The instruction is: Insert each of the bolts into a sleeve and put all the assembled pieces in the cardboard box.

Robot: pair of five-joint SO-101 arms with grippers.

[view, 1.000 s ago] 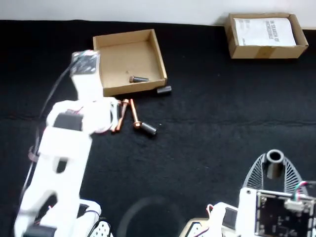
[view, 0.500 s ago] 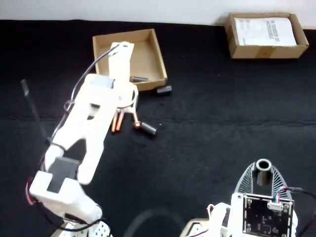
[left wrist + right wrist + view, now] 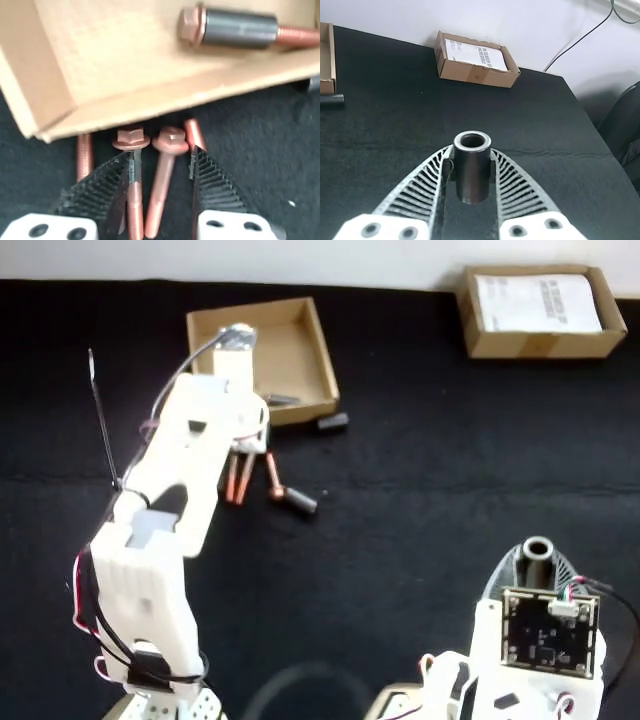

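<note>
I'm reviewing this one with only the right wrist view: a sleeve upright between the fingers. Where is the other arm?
Observer: The left gripper is low over the table beside the cardboard box, its fingers open around a copper bolt.
Operator: Is anything in that box?
Observer: Yes, one assembled piece, a bolt through a dark sleeve, lies on its floor.
Operator: Any other bolts outside it?
Observer: Yes, more loose bolts lie next to that one, and a loose sleeve lies beside them.
</note>
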